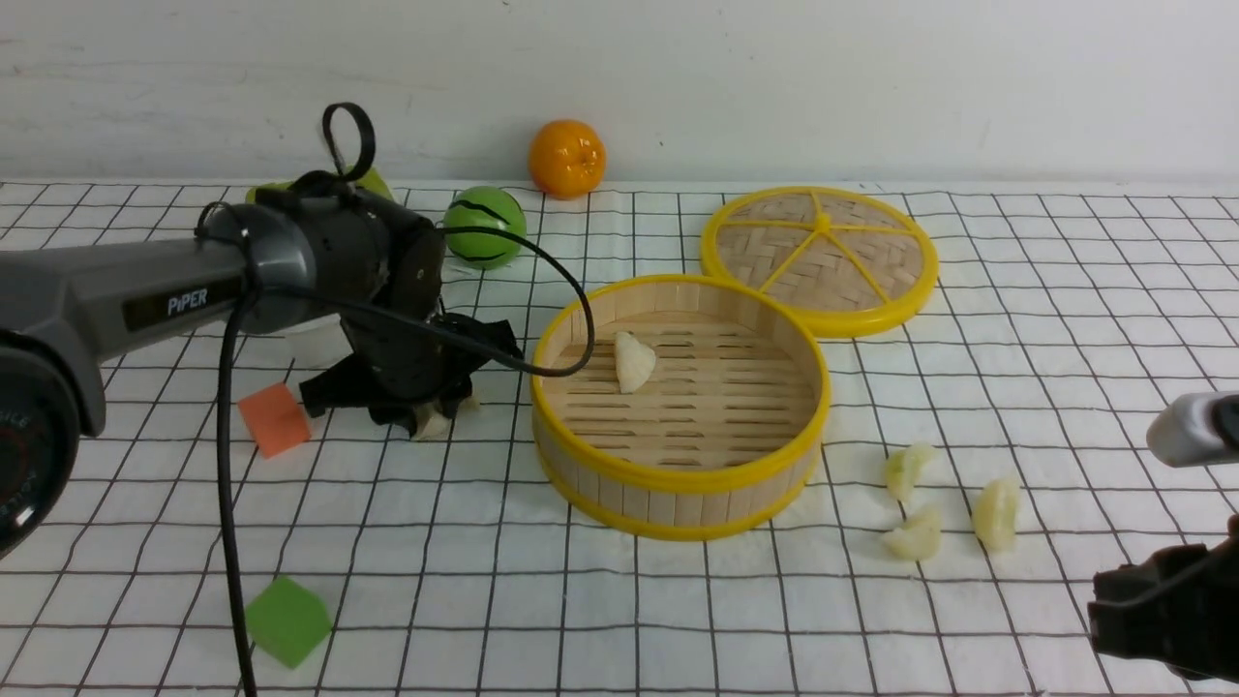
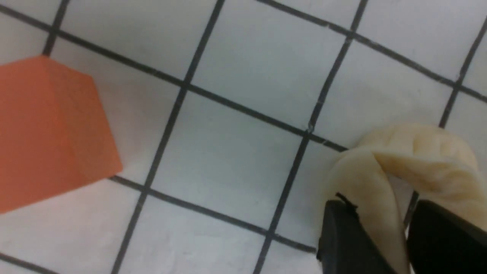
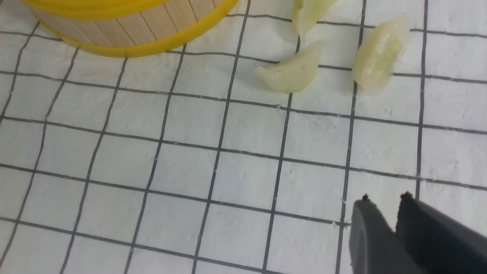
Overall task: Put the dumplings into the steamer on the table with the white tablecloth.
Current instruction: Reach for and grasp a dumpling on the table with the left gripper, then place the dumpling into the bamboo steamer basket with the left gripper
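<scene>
surface: white tablecloth (image 1: 1016,339), gridded, slightly wrinkled | backdrop: seemingly plain white wall (image 1: 871,77)

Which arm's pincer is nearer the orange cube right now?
The left. The left pincer is down on the cloth just beside the orange cube, with its fingers around a dumpling. The right pincer is far off, across the steamer.
</scene>
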Controlling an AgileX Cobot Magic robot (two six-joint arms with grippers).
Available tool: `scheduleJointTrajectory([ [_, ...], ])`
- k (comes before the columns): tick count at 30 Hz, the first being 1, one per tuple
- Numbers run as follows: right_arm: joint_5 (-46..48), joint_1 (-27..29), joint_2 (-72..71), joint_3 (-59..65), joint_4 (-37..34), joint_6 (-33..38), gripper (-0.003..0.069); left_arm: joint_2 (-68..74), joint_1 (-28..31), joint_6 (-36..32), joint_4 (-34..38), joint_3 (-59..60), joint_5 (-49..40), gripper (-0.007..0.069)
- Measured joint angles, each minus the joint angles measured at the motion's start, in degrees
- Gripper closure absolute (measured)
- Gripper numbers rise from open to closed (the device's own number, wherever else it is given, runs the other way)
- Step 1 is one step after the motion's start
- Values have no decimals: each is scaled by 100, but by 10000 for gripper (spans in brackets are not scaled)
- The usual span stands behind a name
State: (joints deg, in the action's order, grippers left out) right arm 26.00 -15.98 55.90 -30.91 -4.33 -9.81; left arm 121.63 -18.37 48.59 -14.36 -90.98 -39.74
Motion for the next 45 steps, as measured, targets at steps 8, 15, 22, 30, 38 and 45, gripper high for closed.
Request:
scheduleJointTrajectory([
  [8, -12, 0, 0, 0, 0, 0, 536, -762, 2, -1197, 722, -210, -269, 411],
  [15, -127, 0, 0, 0, 0, 0, 534, -742, -521, -3073, 2529, -1342, -485, 411],
  [22, -131, 0, 0, 0, -7, 0, 534, 554, -1205, -3310, 2810, -2647, -490, 411],
  [30, -131, 0, 0, 0, -7, 0, 534, 1428, -1256, -3268, 2660, -3189, -341, 412],
  [38, -131, 0, 0, 0, -20, 0, 530, 1519, -1256, -3262, 2415, -3203, -208, 403],
  [45, -131, 0, 0, 0, -43, 0, 524, 1519, -1256, -3076, 2317, -3205, -316, 266],
])
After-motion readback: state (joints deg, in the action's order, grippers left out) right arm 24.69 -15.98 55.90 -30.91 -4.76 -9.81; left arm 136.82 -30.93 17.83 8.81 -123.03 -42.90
